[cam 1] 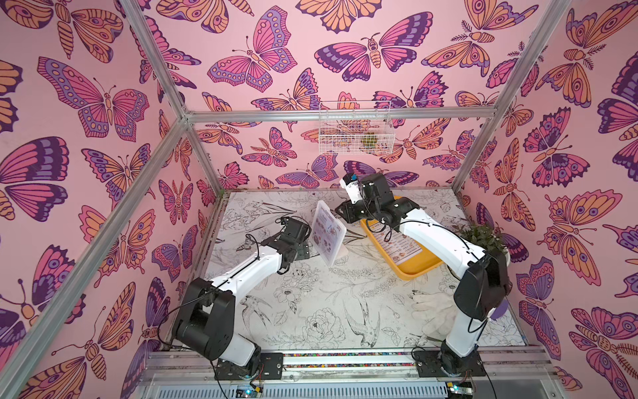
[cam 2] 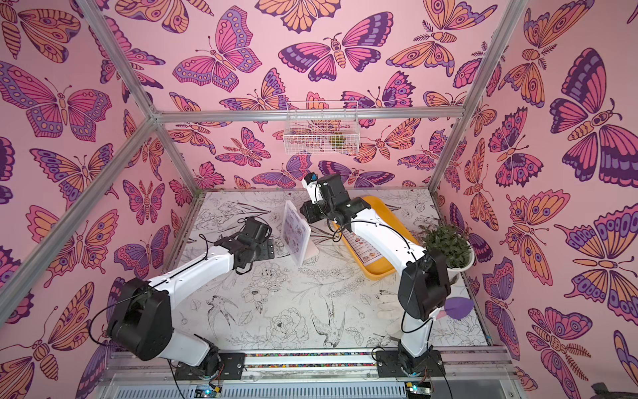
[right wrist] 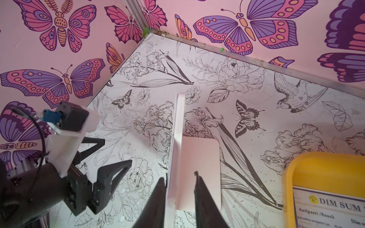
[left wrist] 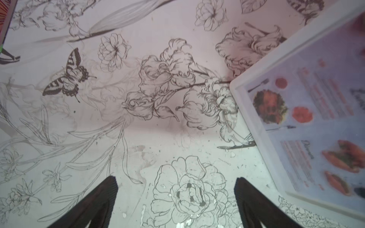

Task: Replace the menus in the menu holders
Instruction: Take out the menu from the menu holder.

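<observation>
The clear menu holder (cam 1: pixel 341 228) stands upright mid-table and holds a menu (cam 1: pixel 324 235) with red print and food photos, also seen in the left wrist view (left wrist: pixel 308 118). My right gripper (right wrist: pixel 179 175) is just short of the holder's top edge (right wrist: pixel 177 128). Its jaws are narrowed, with neither finger against the panel yet. My left gripper (left wrist: pixel 175 179) is open and empty, low over the table beside the holder's printed face. The "DIM SUM" menu (right wrist: pixel 331 209) lies flat in the yellow tray (cam 1: pixel 414 271), partly under my right arm.
A potted plant (cam 2: pixel 445 245) stands at the right edge behind the right arm. A white glove (cam 1: pixel 431 311) lies near the right arm's base. A wire basket (cam 1: pixel 355 127) hangs on the back wall. Pink walls close in three sides.
</observation>
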